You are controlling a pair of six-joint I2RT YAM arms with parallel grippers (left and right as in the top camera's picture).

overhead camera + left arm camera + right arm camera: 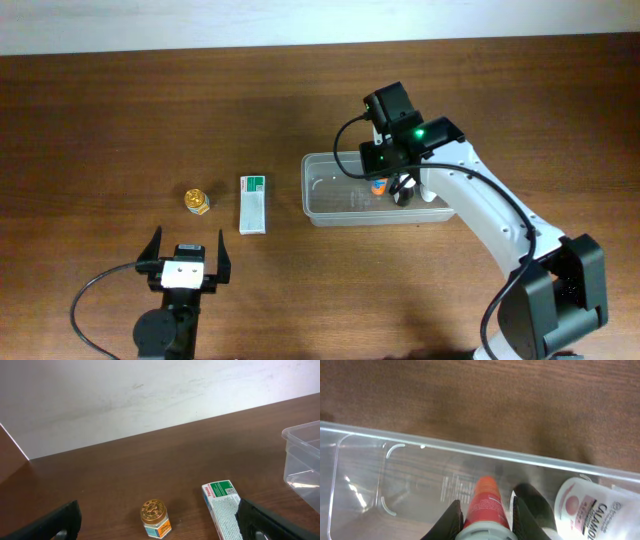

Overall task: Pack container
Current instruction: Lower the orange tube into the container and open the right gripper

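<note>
**While the right hand releases an orange tube inside the container: placement step, with two items left on the bench**

Right hand [487, 520], seen from its wrist camera: both fingers [451, 521] are opening at the sides of the orange tube [482, 500], so the hand is letting go of it. The tube's tip points toward the floor of the container [470, 451]. Whether it touches the floor cannot be told. Just beside the tube, within the same clear walls, lies a white bottle [585, 510] with a pink label.

Overhead view: the container [312, 195] sits right of the bench's [120, 120] centre, with the right hand over its middle. Well to its left lie a white-and-green box [253, 204] and, beside that, a small gold-lidded jar [198, 201]. Both are outside the container. Left hand [187, 248]: released, jaws spread wide and empty, near the front edge of the bench and short of the jar and box.

Judged stage: roughly midway, with two items stowed, one being set down and two waiting. The next move calls for parting the right fingers further and lifting straight up, clear of the rim and of the white bottle. Box and jar sit nearer the left hand, which suggests that arm should fetch them.
</note>
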